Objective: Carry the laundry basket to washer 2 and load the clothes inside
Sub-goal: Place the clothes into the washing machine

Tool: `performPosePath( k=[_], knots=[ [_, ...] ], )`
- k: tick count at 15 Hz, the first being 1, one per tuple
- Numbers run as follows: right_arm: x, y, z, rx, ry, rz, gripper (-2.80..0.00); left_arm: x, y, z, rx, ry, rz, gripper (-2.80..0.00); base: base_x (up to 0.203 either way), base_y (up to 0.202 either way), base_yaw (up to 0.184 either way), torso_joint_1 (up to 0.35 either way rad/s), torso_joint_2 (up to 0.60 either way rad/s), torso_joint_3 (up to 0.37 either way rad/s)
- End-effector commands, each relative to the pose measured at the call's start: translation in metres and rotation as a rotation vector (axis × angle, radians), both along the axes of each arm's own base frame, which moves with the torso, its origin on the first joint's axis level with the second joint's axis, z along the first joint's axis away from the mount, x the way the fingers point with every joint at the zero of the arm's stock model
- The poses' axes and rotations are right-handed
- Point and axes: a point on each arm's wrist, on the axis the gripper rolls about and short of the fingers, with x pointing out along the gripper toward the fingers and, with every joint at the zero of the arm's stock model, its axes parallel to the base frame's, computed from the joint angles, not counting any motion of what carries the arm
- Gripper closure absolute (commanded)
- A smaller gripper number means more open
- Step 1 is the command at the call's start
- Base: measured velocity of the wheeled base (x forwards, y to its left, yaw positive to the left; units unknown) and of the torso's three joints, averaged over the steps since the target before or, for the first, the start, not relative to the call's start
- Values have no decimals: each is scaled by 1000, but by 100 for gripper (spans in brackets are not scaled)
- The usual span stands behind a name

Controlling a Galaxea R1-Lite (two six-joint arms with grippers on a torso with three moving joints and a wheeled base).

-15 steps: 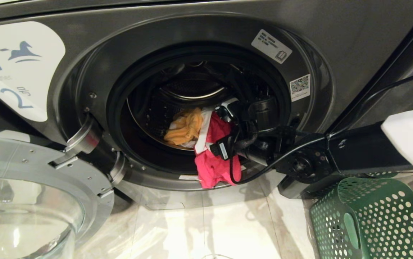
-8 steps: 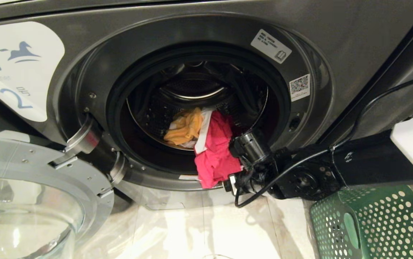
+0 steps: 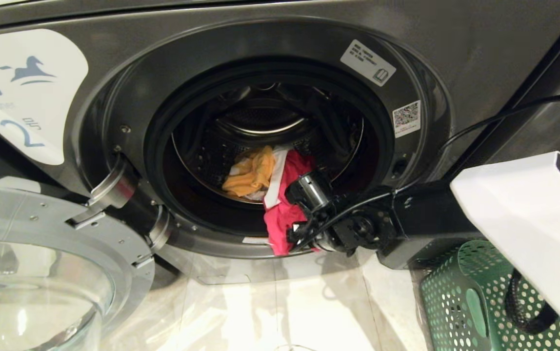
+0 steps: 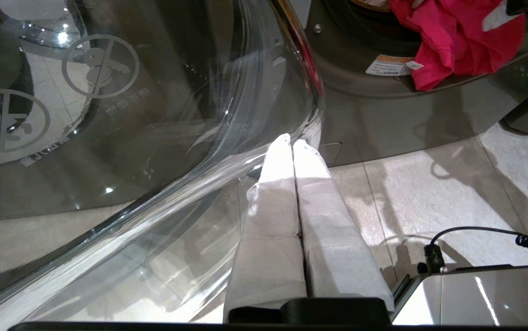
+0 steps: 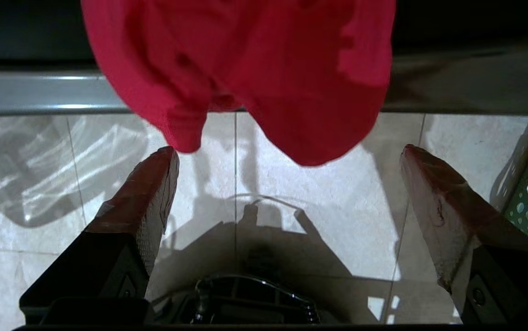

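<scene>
Right gripper [image 5: 287, 151] gapes empty just under the pink-red garment [image 3: 282, 214] draped over washer 2's [image 3: 260, 39] lip, mid-frame; left gripper [image 4: 292, 143] clenched shut by the glass door [image 4: 107, 115].

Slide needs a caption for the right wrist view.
Open right gripper beneath pink garment hanging over washer rim.

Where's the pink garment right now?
In the head view the pink garment hangs over the lower lip of washer 2's door opening, beside the yellow one, half out of the drum. The open right gripper is just below its hem.
</scene>
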Motion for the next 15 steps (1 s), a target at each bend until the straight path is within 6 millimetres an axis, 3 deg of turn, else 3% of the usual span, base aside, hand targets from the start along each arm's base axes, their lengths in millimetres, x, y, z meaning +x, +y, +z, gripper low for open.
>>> performPosePath(
  k=[1, 10, 11, 15],
  knots=[
    [14, 5, -21, -24, 22, -18, -280, 0, 0, 0, 1, 1, 0, 0, 0, 0, 0, 0, 0, 0],
    [43, 2, -41, -21, 53, -51, -280, 0, 0, 0, 1, 1, 0, 0, 0, 0, 0, 0, 0, 0],
    [44, 3, -42, -12, 56, -45, 0, 0, 0, 0, 0, 1, 1, 0, 0, 0, 0, 0, 0, 0],
    [49, 0, -43, -5, 62, -45, 0, 0, 0, 0, 0, 1, 0, 0, 0, 0, 0, 0, 0, 0]
  ],
)
